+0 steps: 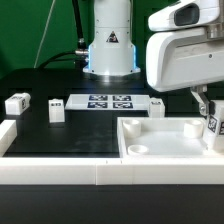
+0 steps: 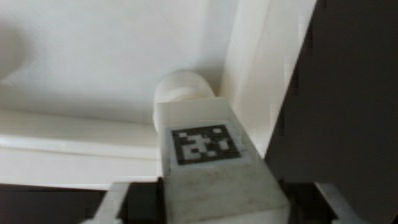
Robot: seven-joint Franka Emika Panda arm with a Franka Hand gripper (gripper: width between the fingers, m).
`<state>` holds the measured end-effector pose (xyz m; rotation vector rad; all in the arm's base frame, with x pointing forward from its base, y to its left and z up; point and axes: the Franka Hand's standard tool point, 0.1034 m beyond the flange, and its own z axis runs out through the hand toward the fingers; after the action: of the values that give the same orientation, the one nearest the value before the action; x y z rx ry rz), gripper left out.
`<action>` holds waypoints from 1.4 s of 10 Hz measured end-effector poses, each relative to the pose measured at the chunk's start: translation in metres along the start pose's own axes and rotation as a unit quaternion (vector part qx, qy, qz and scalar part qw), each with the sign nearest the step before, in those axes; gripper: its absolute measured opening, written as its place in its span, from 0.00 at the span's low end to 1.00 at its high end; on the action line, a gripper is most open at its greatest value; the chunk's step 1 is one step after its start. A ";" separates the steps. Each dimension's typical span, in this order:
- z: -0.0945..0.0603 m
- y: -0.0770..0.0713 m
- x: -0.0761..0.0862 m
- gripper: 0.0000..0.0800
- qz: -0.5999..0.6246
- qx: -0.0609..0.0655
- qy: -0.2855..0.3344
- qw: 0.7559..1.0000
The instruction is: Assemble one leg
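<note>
No text; warning triangle (image 1: 111, 41) on arm base (image 1: 110, 60), square tag (image 2: 206, 143) on leg (image 2: 215, 185).

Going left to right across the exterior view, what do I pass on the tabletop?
First loose leg, second loose leg, marker board, third loose leg, then the gripper shut on the held leg. The tray-like piece spans the last two, so it has no clear place.

Black table (image 1: 60, 135) across mid-frame | white rail (image 1: 60, 172) along lower edge | green wall (image 1: 20, 25) upper left | 1 pale cable (image 1: 60, 48) draped before it | light soft, even
</note>
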<state>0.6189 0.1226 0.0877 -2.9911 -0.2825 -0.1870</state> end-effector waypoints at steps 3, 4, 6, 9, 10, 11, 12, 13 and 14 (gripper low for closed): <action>0.000 0.001 0.000 0.38 0.015 0.000 0.000 1.000; 0.000 0.000 0.000 0.38 0.039 0.001 0.001 0.999; 0.000 0.001 0.000 0.38 0.180 0.005 0.003 0.984; 0.001 -0.001 -0.003 0.38 0.391 0.016 0.012 0.920; 0.002 -0.003 -0.004 0.38 0.439 0.018 0.010 0.899; 0.002 -0.006 -0.004 0.38 0.512 0.021 0.007 0.859; 0.002 -0.009 -0.004 0.38 0.561 0.021 0.007 0.827; 0.002 -0.009 -0.004 0.38 0.587 0.025 0.004 0.809; 0.002 -0.008 -0.004 0.38 0.604 0.030 0.001 0.797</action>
<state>0.6140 0.1303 0.0865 -2.4679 1.5269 -0.0238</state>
